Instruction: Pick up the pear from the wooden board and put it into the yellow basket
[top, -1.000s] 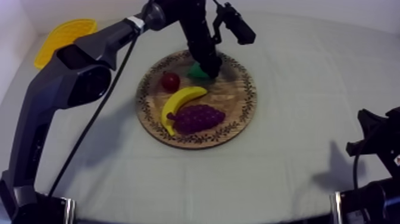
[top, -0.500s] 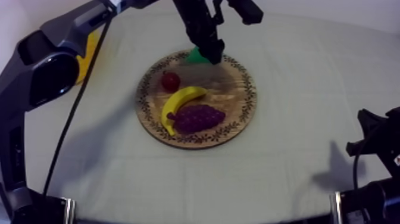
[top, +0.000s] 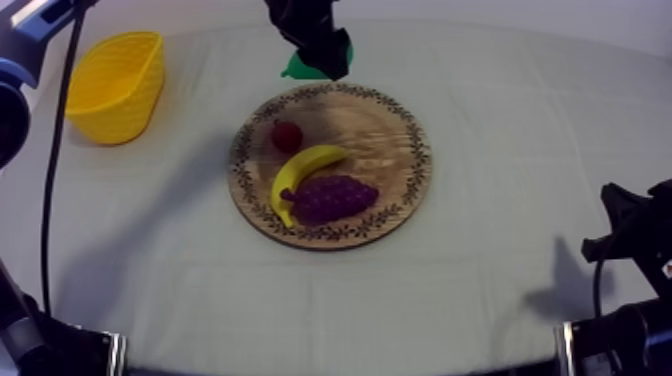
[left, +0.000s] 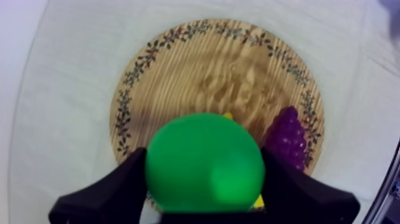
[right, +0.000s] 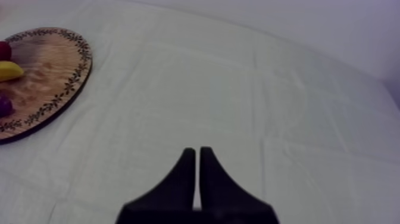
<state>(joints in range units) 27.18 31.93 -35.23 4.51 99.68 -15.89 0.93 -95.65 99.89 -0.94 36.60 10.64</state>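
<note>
My left gripper (top: 322, 58) holds the green pear (top: 305, 66) in the air beyond the far rim of the round wooden board (top: 395, 140). In the left wrist view the pear (left: 205, 162) sits clamped between the two black fingers (left: 113, 190), high above the board (left: 178, 83). On the board lie a banana (top: 300, 172), a bunch of grapes (top: 334, 198) and a small red fruit (top: 287, 136). The yellow basket (top: 115, 85) stands at the far left. My right gripper (right: 197, 156) is shut on nothing, low at the right side, over bare cloth.
The right arm (top: 630, 240) rests at the table's right front edge. Part of the board (right: 50, 71) with the banana (right: 9, 70) lies left of the right gripper. Open cloth stretches between board and basket.
The left gripper has lifted the pear off the board and carried it up and toward the back left. The left arm has swung away, uncovering the basket. The right arm has not moved.
</note>
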